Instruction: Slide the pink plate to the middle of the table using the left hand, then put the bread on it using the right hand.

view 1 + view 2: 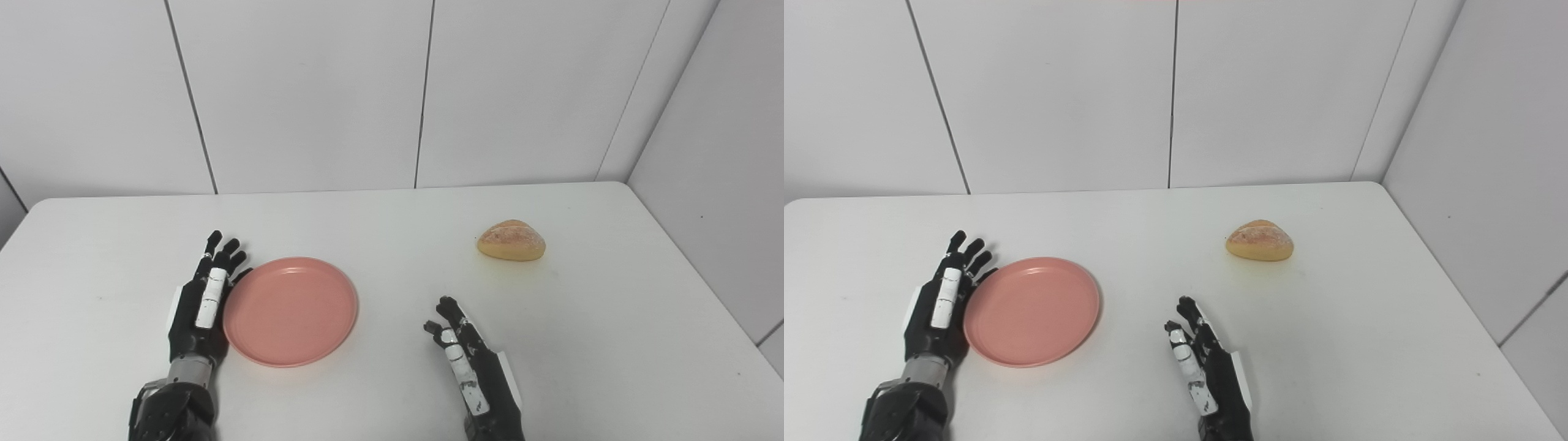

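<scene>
On white counter (pixel 392 392), round pink plastic plate (pixel 291 311) lies left of middle. Left hand (pixel 205 303) flat, fingers spread, holding nothing, side against plate rim, placed for pushing sideways. Golden bread roll (pixel 511 240) far right, untouched. Right hand (pixel 468 361) empty, fingers extended, waiting near front edge.

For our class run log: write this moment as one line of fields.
left hand: open, against pink plate left rim | right hand: open, idle | bread: on table, untouched

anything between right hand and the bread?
Nothing. Only bare white table lies between the right hand and the bread; both eye views show it. The pink plate sits off to the left, against the left hand.
</scene>
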Motion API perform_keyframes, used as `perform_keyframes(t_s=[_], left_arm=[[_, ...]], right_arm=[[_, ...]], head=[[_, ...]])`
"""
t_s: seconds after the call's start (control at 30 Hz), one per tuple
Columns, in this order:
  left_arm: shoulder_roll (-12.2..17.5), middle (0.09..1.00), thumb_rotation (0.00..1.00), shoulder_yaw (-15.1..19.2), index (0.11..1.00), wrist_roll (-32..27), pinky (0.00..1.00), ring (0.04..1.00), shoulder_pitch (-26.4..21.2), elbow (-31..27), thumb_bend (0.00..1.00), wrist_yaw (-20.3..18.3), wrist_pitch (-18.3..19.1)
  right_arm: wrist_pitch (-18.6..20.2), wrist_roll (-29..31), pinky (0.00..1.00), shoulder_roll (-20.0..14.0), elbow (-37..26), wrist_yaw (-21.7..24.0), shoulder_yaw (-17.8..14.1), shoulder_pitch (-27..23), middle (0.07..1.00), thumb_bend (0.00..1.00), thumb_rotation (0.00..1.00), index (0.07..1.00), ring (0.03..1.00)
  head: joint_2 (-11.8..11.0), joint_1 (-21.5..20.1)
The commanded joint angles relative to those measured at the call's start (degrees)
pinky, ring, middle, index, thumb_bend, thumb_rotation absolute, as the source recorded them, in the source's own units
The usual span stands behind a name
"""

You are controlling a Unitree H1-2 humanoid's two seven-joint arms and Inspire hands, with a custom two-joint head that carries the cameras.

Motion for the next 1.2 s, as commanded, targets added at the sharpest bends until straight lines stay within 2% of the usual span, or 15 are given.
perform_keyframes(t_s=[0.0,0.13,0.4,0.67,0.93,1.0,1.1,1.17], left_arm=[[-0.65,0.922,0.74,-0.85,0.943,-0.74,0.81,0.9,0.37,-0.89,1.0,-0.79,1.6],[-0.86,0.925,0.74,-1.63,0.966,-0.38,0.77,0.895,0.58,-1.28,1.0,-1.09,1.78],[-1.07,0.925,0.73,-1.88,0.97,-1.13,0.8,0.911,0.87,-1.66,0.97,-1.87,2.23],[-2.41,0.929,0.72,-2.27,0.954,-1.3,0.77,0.912,1.4,-3.44,0.93,-1.4,2.97],[-2.59,0.932,0.73,-2.41,0.956,-1.12,0.79,0.918,1.93,-3.45,0.96,-1.39,2.73],[-2.68,0.929,0.73,-2.4,0.953,-1.05,0.79,0.916,2.31,-3.82,0.96,-1.17,3.02],[-2.74,0.925,0.72,-2.27,0.952,-1.0,0.79,0.917,2.91,-4.46,0.95,-0.91,3.11],[-2.57,0.922,0.72,-2.12,0.949,-0.99,0.79,0.915,3.02,-4.33,0.96,-0.87,3.04]], right_arm=[[-0.92,0.31,0.9,1.29,0.17,0.81,0.99,-0.33,0.921,0.74,0.79,0.898,0.842],[-0.7,0.21,0.9,1.17,0.08,0.69,0.96,-0.38,0.921,0.74,0.8,0.9,0.841],[-1.26,-0.17,0.9,1.14,0.74,0.53,0.92,-0.68,0.915,0.74,0.8,0.889,0.833],[-0.72,0.22,0.89,0.96,-0.06,0.77,0.88,-0.27,0.918,0.74,0.79,0.895,0.836],[-1.07,0.91,0.89,0.44,-0.64,1.2,0.78,0.28,0.921,0.74,0.77,0.898,0.834],[-2.0,-1.46,0.89,0.01,-1.02,0.35,0.93,0.49,0.913,0.73,0.77,0.893,0.852],[-3.29,-13.38,0.89,-0.72,-2.97,-4.67,0.89,0.01,0.896,0.73,0.77,0.863,0.873],[-3.6,-18.02,0.87,-0.85,-4.35,-6.63,0.48,-0.72,0.879,0.73,0.74,0.835,0.875]], head=[[0.22,0.55],[0.24,1.09],[0.09,0.84],[0.02,1.59],[-0.92,2.16],[-0.94,2.6],[-1.08,3.26],[-1.15,2.8]])
